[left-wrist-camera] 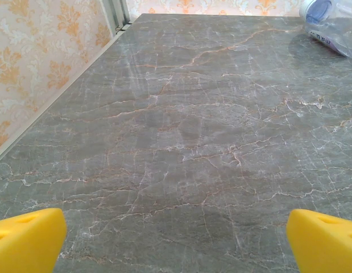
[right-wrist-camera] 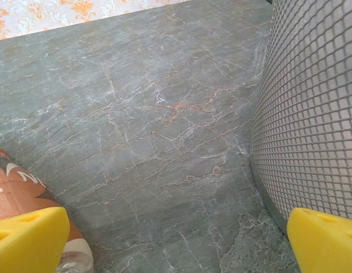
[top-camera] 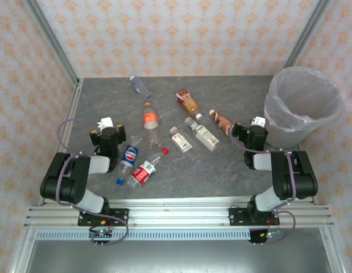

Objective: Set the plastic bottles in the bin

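Several plastic bottles lie scattered mid-table: a clear one [top-camera: 140,86] at the back, an orange-labelled one [top-camera: 150,118], a brown-orange one [top-camera: 187,101], a small brown one [top-camera: 221,119], a white-green one [top-camera: 204,133], a white one [top-camera: 180,140], a blue-labelled one [top-camera: 129,156] and a red-labelled one [top-camera: 144,172]. The bin [top-camera: 301,105] stands at the far right. My left gripper [top-camera: 107,129] [left-wrist-camera: 176,244] is open over bare table, left of the blue-labelled bottle. My right gripper [top-camera: 248,133] [right-wrist-camera: 176,242] is open between the brown bottle [right-wrist-camera: 16,182] and the bin's mesh-patterned wall [right-wrist-camera: 312,114].
A red cap [top-camera: 165,151] sits on the red-labelled bottle. Metal frame posts and patterned walls close in the table [top-camera: 96,96] on three sides. The clear bottle [left-wrist-camera: 335,25] lies far ahead of the left fingers.
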`<move>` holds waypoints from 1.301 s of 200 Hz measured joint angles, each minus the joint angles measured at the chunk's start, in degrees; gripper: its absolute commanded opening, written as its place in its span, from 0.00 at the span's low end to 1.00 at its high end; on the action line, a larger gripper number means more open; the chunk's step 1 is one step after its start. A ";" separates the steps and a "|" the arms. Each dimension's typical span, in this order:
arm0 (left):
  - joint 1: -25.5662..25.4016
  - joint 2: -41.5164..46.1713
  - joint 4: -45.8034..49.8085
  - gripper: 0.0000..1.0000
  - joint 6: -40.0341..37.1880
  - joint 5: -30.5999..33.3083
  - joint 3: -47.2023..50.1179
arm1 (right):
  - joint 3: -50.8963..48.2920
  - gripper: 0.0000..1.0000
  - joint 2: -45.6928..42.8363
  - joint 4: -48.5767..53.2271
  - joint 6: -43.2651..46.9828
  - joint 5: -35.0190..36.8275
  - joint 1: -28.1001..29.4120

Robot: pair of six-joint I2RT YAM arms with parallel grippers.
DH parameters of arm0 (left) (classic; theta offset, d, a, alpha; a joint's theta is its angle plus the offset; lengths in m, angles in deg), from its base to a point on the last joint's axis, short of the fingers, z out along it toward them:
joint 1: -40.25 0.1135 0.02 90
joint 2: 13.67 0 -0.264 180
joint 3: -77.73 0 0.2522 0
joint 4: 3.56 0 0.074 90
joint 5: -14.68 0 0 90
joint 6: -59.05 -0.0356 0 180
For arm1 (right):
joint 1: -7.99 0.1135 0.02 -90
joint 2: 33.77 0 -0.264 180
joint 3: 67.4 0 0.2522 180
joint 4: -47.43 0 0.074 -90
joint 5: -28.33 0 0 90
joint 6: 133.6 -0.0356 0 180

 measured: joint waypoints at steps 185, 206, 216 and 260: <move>0.00 0.00 0.00 1.00 0.00 0.00 0.00 | 0.00 0.99 0.00 0.00 0.00 0.00 0.00; 0.00 0.00 0.00 1.00 0.00 0.00 0.00 | 0.00 0.99 0.00 0.00 0.00 0.00 0.00; 0.00 0.00 0.02 1.00 0.00 0.00 0.00 | -0.02 0.99 0.00 0.00 0.00 0.00 0.00; 0.00 2.40 4.98 1.00 -0.35 -0.50 -1.79 | -2.38 0.99 -1.77 -1.68 0.17 -0.07 -0.02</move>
